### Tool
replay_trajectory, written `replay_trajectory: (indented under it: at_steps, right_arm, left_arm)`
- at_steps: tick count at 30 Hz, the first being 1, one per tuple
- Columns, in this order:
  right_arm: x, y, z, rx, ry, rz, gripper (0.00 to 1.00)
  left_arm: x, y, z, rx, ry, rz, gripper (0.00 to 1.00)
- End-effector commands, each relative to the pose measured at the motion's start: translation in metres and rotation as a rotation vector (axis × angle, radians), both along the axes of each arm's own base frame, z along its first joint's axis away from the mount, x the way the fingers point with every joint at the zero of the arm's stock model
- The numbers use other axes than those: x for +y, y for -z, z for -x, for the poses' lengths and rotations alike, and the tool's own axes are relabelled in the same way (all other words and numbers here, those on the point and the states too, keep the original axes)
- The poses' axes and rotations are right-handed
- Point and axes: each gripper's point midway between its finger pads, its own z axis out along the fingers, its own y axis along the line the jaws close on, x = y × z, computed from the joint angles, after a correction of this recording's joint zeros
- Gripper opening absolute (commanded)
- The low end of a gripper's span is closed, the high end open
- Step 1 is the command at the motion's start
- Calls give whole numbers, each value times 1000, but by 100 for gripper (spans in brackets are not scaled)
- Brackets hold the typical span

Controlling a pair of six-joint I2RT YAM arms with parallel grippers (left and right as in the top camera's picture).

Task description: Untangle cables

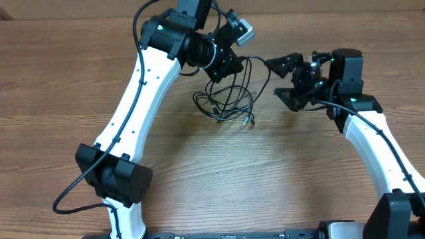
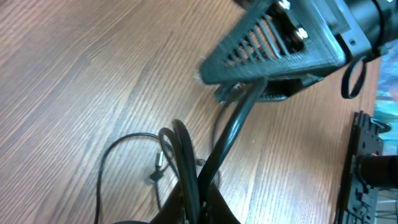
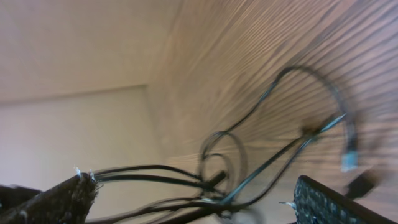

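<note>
At upper centre, the left gripper [image 1: 220, 72] pinches the cables [image 1: 222, 109], the right gripper [image 1: 273, 77] gapes wide; pulling may tighten their knot.

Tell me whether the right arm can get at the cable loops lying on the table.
Probably yes: the right gripper is open beside the cables, nothing between; the left gripper, shut on them, sits at their far side.

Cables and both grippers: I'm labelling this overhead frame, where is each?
cables [image 1: 224, 105]: overhead view, looped bundle on the table.
left gripper [image 1: 223, 70]: overhead view, between its closed fingertips.
right gripper [image 1: 281, 79]: overhead view, gap between its open fingers.
</note>
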Motion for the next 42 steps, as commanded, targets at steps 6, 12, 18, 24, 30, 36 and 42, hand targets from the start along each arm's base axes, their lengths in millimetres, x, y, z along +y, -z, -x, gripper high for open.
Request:
replay_trajectory:
  at_steps: [6, 12, 18, 24, 30, 36, 42]
  right_arm:
    - [-8, 7, 8, -205, -167, 226, 81]
    - [25, 11, 44, -246, -398, 193, 79]
    - [46, 1, 46, -313, -455, 168, 75]
    - [50, -24, 24, -400, -387, 125, 72]
    - [52, -33, 19, -422, -370, 106, 71]
    - [69, -30, 29, -407, -415, 95, 68]
    - [78, -21, 26, -382, -375, 157, 40]
  left_arm:
    - [2, -52, -9, -120, -44, 106, 4]
    - [6, -118, -22, -216, -214, 246, 4]
    - [11, -118, -13, -98, -300, 265, 4]
    - [17, -97, 3, 9, -312, 200, 4]
    - [16, -94, 10, 47, -295, 202, 4]
    - [6, -103, 19, 88, -241, 269, 4]
    - [-4, -113, 32, 150, -174, 338, 4]
